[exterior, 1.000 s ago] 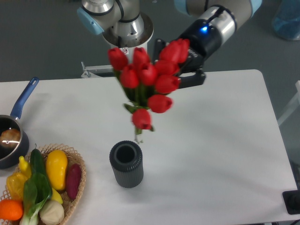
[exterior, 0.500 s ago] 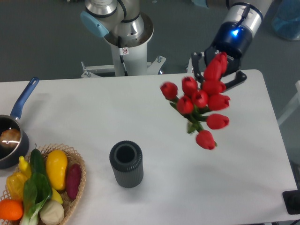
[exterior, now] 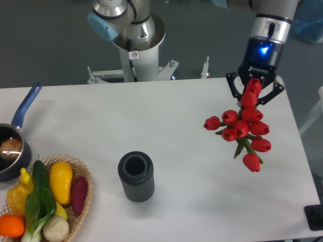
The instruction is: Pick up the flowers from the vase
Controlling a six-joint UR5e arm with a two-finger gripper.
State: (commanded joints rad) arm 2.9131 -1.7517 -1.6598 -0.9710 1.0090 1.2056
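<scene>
One bunch of flowers point(exterior: 242, 130) hangs clear of the table at three o'clock, clenched in the gripper point(exterior: 254, 94), well apart from the empty vase point(exterior: 136, 176) at six o'clock; the lift-out appears complete.

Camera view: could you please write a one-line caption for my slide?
Gripper holds the tulips over the table's right side, clear of the empty vase.

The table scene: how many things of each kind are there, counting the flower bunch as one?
Flowers, in the gripper: 1 bunch
Vase: 1
Saucepan: 1
Wicker basket of vegetables: 1
Total: 4
</scene>
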